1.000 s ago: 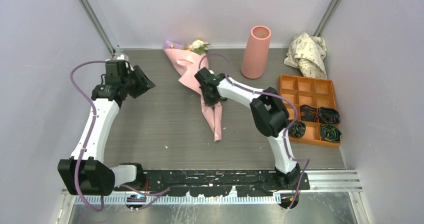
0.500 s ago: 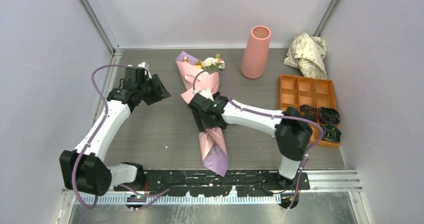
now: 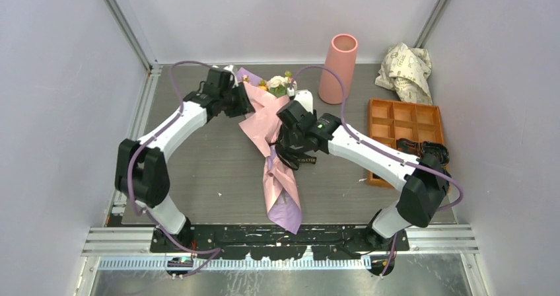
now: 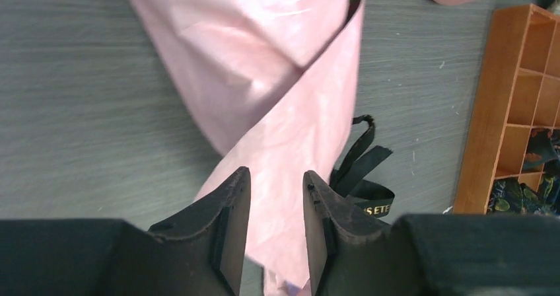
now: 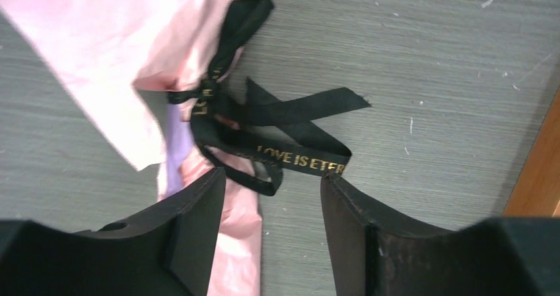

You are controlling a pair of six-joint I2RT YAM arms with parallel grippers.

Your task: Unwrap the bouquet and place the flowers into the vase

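**Black ribbon first, paper after**

Pink and lilac, the bouquet [image 3: 280,177] lies along the middle of the desk [image 3: 198,177]. Its narrow tip is near and the flowers [image 3: 277,82] are at the far end. The vase [image 3: 339,68] stands upright to the far right of them, apart.

The right claw [image 5: 272,180] hangs over the black ribbon [image 5: 290,137] with its jaws wide and nothing in them. The left claw [image 4: 276,174] sits over the pink paper [image 4: 264,65] near the wide end, jaws a little apart. Whether any paper lies between them I cannot tell.

The step in hand looks to be undoing the tie. To do it well, the right claw should take a loose tail of the ribbon, not the knot or the paper beneath. It should draw that tail away along the desk while the left claw pins the wrapping, so the bundle neither slides nor rolls.
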